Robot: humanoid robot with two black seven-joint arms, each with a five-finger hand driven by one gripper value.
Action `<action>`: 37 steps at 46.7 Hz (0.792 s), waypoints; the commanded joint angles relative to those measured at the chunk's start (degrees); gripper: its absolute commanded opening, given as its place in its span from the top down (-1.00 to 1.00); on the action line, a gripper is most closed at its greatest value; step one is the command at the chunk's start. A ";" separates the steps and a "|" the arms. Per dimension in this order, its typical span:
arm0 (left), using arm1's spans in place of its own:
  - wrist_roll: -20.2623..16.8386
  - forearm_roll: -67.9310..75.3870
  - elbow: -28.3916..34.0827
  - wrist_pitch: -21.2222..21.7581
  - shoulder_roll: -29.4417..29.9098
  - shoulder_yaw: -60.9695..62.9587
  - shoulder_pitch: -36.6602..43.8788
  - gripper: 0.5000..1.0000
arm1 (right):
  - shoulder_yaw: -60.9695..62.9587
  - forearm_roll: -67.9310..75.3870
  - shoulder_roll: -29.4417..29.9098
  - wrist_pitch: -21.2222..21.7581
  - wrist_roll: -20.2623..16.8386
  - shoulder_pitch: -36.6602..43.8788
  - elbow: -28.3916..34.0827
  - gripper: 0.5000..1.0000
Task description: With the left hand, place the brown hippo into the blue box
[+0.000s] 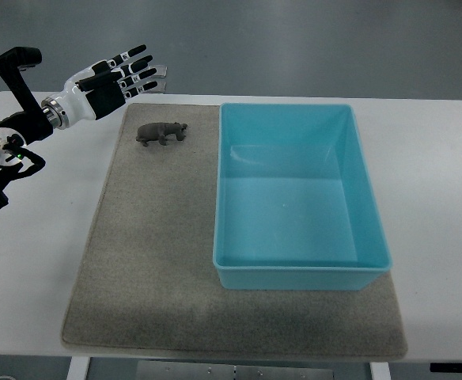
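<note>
A small brown hippo (pixel 161 132) stands on the grey mat (pixel 152 261), near its far left corner, head pointing right. The blue box (pixel 298 273) sits on the mat's right half and is empty inside. My left hand (pixel 128 75) reaches in from the upper left, hovering above and to the left of the hippo, apart from it. Its fingers are spread and hold nothing. The right arm does not show.
The mat lies on a white table (pixel 437 174). The left arm's black joint housing (pixel 5 150) sits over the table's left edge. Grey floor lies beyond the far table edge.
</note>
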 commanded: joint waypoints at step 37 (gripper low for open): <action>-14.41 34.27 0.28 4.49 0.91 0.88 -3.75 -0.99 | 0.00 0.00 0.00 0.00 0.00 0.00 0.00 -0.74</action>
